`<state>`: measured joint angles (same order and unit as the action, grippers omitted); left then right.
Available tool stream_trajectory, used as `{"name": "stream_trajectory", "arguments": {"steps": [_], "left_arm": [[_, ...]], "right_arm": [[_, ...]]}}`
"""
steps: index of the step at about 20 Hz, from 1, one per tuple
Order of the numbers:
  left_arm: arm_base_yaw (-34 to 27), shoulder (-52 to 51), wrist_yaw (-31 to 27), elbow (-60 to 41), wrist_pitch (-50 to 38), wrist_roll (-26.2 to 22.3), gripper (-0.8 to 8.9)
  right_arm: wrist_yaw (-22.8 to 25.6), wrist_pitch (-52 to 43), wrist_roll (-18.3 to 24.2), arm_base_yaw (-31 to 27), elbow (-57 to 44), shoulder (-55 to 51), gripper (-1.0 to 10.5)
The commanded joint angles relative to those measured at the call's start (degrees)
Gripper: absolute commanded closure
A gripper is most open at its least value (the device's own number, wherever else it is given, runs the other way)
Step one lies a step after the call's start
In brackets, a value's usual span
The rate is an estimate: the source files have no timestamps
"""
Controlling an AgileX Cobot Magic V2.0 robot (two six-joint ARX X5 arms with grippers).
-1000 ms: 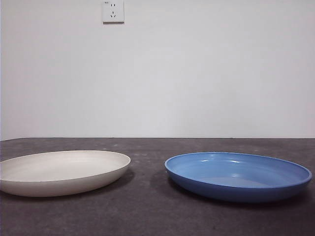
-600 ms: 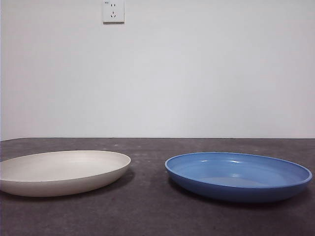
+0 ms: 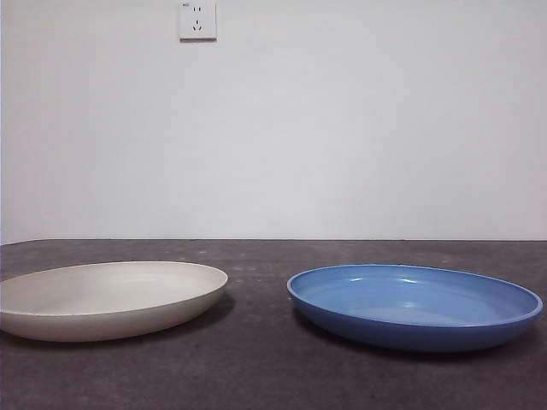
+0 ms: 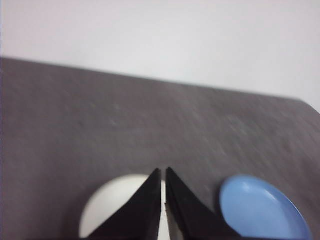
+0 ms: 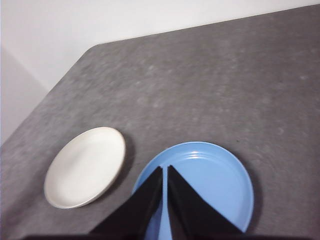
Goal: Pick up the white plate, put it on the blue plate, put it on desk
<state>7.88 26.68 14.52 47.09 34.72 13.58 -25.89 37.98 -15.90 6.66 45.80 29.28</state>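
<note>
The white plate (image 3: 107, 297) rests on the desk (image 3: 256, 359) at the left of the front view. The blue plate (image 3: 414, 305) sits beside it on the right, a gap of desk between them. Neither arm shows in the front view. High above the white plate (image 4: 107, 207) hangs my left gripper (image 4: 161, 172), jaws shut and holding nothing, with the blue plate (image 4: 262, 210) off to one side. My right gripper (image 5: 165, 170) hovers high over the blue plate (image 5: 210, 182), also shut and empty, and the white plate (image 5: 85, 166) lies beside it.
A white wall stands behind the desk, with a wall socket (image 3: 197, 19) high up. The desk's far edge (image 4: 150, 80) and a corner (image 5: 92, 50) show in the wrist views.
</note>
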Motion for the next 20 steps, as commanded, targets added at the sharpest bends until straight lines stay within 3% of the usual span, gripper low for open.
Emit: {"name": "stream_trajectory", "arguments": {"steps": [1, 11, 16, 18, 20], "left_arm": [[0.5, 1.0, 4.0, 2.4, 2.4, -0.9, 7.98], [1.9, 1.4, 20.3, 3.3, 11.3, -0.9, 7.96], [1.9, 1.2, 21.3, 3.3, 14.5, -2.6, 7.75], [1.9, 1.2, 21.3, 3.3, 14.6, -3.5, 7.10], [1.9, 1.2, 21.3, 3.3, 14.5, -4.2, 5.77]], "right_arm": [[-1.5, 0.6, 1.8, 2.1, 3.5, 0.8, 9.4], [-10.6, 6.5, 1.9, 6.9, 6.8, 1.6, 9.4], [-11.5, 11.1, 4.7, 6.9, 6.8, 1.6, 9.3], [-11.3, 12.0, 5.8, 6.9, 6.8, 1.6, 9.3], [-11.2, 12.2, 6.2, 6.9, 6.8, 1.6, 9.1]]}}
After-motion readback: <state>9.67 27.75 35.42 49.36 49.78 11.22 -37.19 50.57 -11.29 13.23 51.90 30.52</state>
